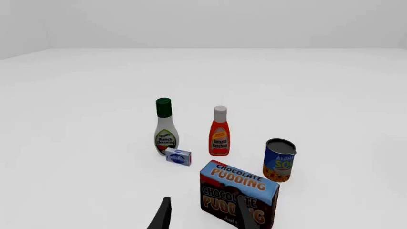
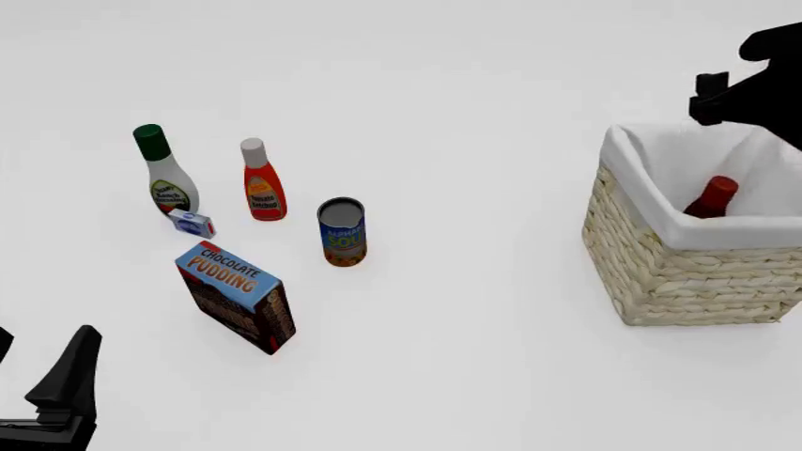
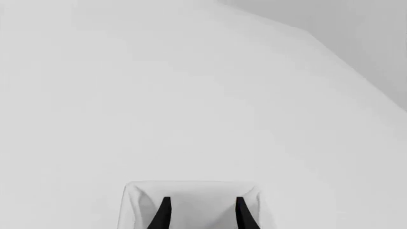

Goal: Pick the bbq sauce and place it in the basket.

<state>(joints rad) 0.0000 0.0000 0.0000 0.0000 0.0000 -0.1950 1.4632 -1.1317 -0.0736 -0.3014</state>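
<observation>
Above the basket (image 2: 683, 272) my right gripper (image 3: 200, 214) hangs open and empty, bbq sauce (image 2: 712, 197) leaning inside; a careless retreat could snag the cloth lining (image 2: 652, 178).

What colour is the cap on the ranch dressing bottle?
Green, clearest in the left wrist view: ranch dressing bottle.

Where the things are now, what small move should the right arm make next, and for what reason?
Probably pull the right gripper up and back from the woven tan wicker basket. The dark red-brown bbq sauce bottle already lies inside on the white lining, and the gripper is open and empty above it, so nothing is left to carry.
</observation>
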